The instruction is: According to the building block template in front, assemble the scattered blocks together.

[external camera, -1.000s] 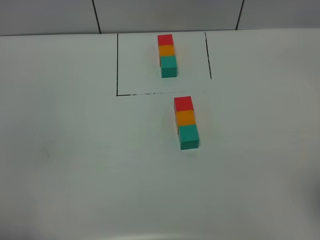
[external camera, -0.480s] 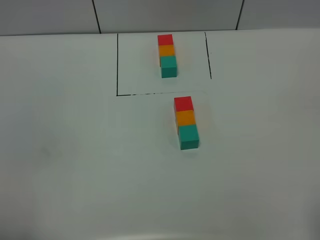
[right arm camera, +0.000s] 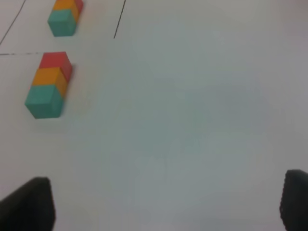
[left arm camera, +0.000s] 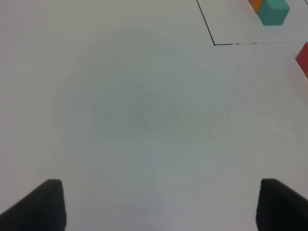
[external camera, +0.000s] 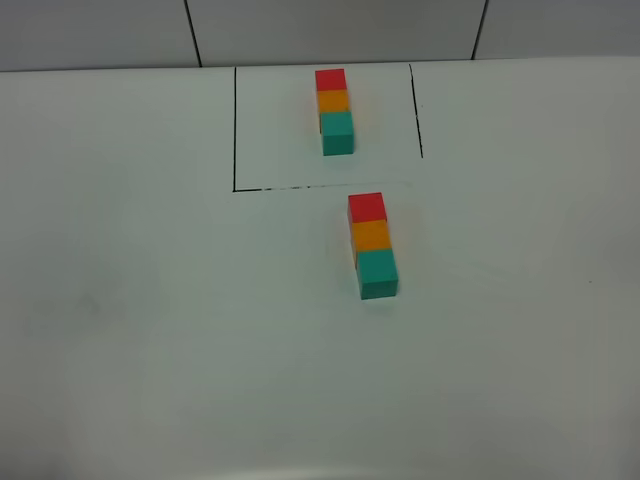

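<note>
Nothing has moved since earlier: the scattered blocks [external camera: 372,246] are sitting joined red-orange-teal just below the building block template [external camera: 335,110]. Left gripper [left arm camera: 156,204] and right gripper [right arm camera: 166,204] are hanging wide apart, holding nothing.

A plain white table [external camera: 150,330] — behind it, a pale wall [external camera: 330,30] with dark seams.

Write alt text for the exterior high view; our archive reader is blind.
Two matching rows of touching cubes, red, orange, teal, lie on a white table: the template inside a black outline, the assembled blocks just outside it. No arms are visible.
</note>
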### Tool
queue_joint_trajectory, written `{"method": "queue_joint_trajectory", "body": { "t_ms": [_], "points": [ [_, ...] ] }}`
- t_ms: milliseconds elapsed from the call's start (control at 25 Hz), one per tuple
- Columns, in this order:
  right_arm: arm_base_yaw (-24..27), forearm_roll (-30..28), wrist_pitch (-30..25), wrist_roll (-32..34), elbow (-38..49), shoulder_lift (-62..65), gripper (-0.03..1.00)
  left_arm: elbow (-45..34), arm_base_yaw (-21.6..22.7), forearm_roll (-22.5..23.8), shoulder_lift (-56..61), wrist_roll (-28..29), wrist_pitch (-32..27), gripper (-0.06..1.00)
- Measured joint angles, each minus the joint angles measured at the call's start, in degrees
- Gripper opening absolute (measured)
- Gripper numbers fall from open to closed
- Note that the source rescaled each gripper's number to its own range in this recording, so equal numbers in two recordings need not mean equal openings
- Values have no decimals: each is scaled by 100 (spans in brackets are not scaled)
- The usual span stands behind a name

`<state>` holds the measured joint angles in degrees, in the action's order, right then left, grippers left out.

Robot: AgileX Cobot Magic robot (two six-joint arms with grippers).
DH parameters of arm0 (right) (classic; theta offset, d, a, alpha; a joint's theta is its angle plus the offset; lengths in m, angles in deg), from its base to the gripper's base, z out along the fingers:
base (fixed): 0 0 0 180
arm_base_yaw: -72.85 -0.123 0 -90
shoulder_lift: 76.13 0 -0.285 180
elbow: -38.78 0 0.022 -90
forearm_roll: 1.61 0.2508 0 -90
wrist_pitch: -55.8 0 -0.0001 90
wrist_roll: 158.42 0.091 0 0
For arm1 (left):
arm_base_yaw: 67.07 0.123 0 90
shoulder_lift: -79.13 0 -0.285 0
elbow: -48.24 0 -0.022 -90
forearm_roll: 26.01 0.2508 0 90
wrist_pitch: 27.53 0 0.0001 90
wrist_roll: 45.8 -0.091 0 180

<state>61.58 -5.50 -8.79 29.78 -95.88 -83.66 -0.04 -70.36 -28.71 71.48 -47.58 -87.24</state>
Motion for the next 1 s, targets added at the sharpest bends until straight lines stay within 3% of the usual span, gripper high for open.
{"method": "queue_joint_trajectory", "body": {
  "t_ms": [480, 1000],
  "points": [
    [0, 0, 248, -19, 328, 19, 74, 0, 0, 5, 0, 0, 0, 74],
    [8, 0, 248, -13, 328, 19, 72, 0, 0, 5, 0, 0, 0, 74]
  ]
}}
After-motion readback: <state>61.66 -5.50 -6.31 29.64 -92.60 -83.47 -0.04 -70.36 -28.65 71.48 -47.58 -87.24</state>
